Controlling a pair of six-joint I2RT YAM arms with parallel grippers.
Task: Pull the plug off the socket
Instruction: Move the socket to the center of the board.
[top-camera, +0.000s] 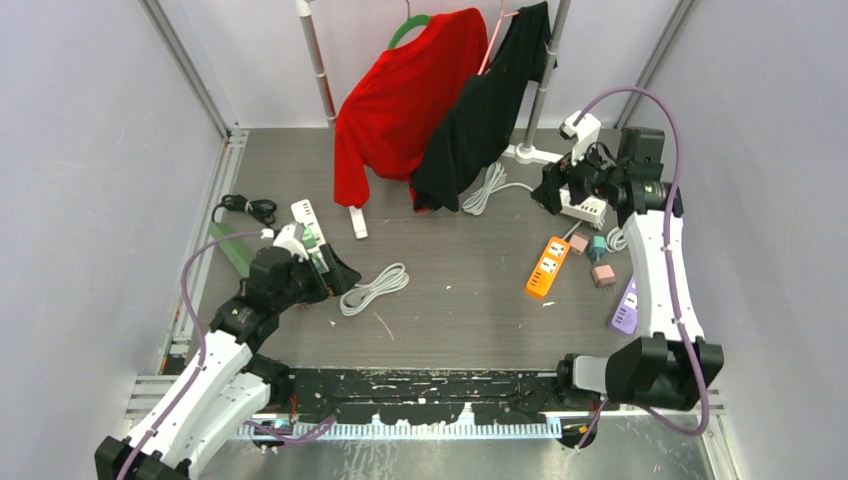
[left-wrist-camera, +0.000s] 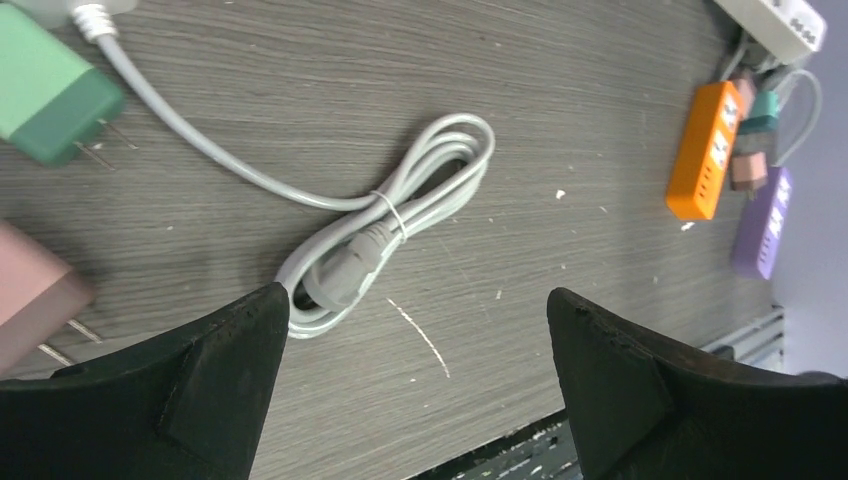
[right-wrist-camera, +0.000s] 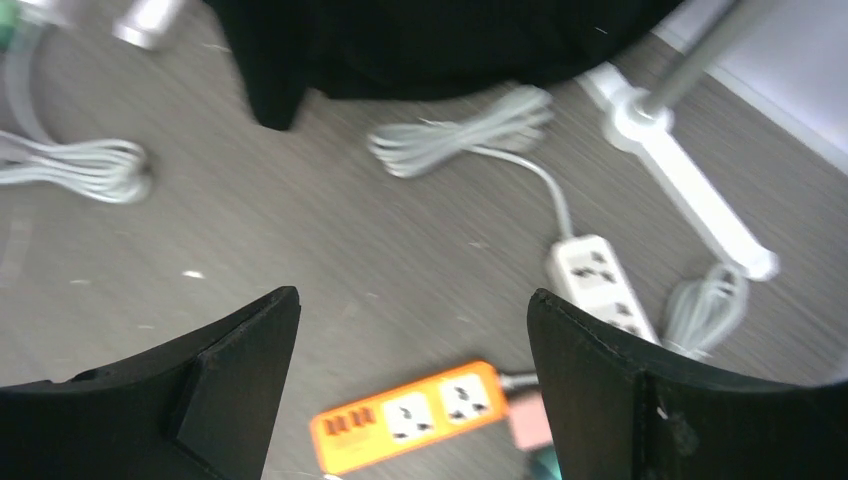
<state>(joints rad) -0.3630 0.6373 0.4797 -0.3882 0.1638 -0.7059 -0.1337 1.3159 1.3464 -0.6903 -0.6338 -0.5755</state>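
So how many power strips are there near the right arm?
3: a white strip farthest back, an orange strip toward the middle, a purple strip beside the right arm, which may hide others.

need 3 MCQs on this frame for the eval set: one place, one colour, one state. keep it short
1. In the top view, where does the orange strip lie from the cable coil by the left gripper?
A. left of it
B. right of it
C. on it

2. Hanging at the back are:
A. a blue and a white shirt
B. a green and a yellow shirt
C. a red shirt and a black shirt

3. The left gripper is:
A. open, empty
B. shut on the coil
C. shut on a plug

Key:
1 B, it lies well to the coil's right.
2 C, both colours show plainly.
3 A, its fingers stand wide apart with nothing between them.
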